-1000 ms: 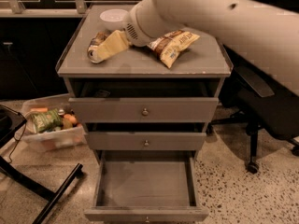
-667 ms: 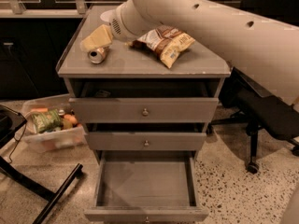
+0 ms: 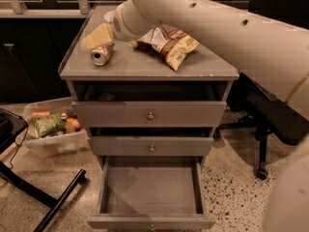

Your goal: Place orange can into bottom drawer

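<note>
The orange can (image 3: 101, 55) lies on its side on the left part of the grey cabinet top (image 3: 145, 69), with a silver end towards me. My gripper (image 3: 96, 36) is just above and behind the can, close to it or touching it, on the arm that reaches in from the upper right. The bottom drawer (image 3: 150, 221) is pulled out below the two upper drawers, and nothing lies inside it.
A crinkled brown-yellow snack bag (image 3: 166, 42) lies on the cabinet top right of the can. The top drawer (image 3: 150, 114) is slightly ajar. A plastic bin of food (image 3: 53, 129) and black stand legs (image 3: 48, 197) are on the floor at left. An office chair (image 3: 263, 124) stands at right.
My arm has swung left across the cabinet top, bringing the gripper over the can. The can and the snack bag have stayed where they were. The bottom drawer is still open.
</note>
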### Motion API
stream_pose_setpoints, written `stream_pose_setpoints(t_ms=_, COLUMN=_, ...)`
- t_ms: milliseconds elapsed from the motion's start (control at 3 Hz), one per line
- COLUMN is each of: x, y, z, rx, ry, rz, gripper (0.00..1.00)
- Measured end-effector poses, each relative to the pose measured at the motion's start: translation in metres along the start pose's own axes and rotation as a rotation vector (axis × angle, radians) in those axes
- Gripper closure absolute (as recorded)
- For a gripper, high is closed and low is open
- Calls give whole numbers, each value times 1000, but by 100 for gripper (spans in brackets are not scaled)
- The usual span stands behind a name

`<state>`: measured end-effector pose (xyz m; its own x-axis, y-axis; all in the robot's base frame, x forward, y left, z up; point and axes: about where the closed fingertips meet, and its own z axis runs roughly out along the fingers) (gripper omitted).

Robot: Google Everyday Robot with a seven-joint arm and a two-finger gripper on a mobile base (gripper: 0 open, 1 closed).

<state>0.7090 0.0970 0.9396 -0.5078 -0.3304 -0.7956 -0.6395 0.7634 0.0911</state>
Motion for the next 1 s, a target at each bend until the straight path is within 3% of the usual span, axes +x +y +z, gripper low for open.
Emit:
stream_pose_setpoints(t_ms=667, x=-19, y=-10, z=73, rx=-11, ry=-17, rz=173, gripper=0)
stream_pose_setpoints(t_ms=1000, x=-26, y=-11, z=104, rx=-34, ry=-20, rz=209, gripper=0)
